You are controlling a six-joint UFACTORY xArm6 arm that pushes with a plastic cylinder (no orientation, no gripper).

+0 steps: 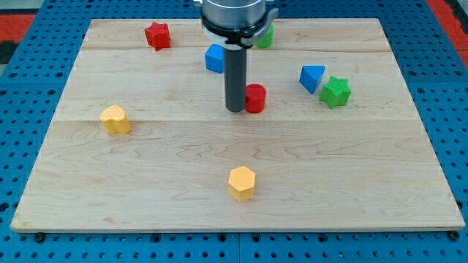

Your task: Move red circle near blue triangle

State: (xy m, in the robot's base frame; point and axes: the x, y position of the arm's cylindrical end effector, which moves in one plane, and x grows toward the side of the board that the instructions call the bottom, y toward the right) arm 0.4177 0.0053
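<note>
Tip (235, 109) sits touching red circle (255, 98) on its left side, mid-board; no gripper on this rig, just the rod. Blue triangle (311, 77) lies further right and slightly up, so push goes rightward, path betw. them clear. Green star (336, 91) is just beside triangle's right, could get bumped if overshot.

No legible text or markings.

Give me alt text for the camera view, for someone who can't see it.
My tip sits against the left side of the red circle mid-board, with the blue triangle and a green star to the view's right on the wooden board.
</note>
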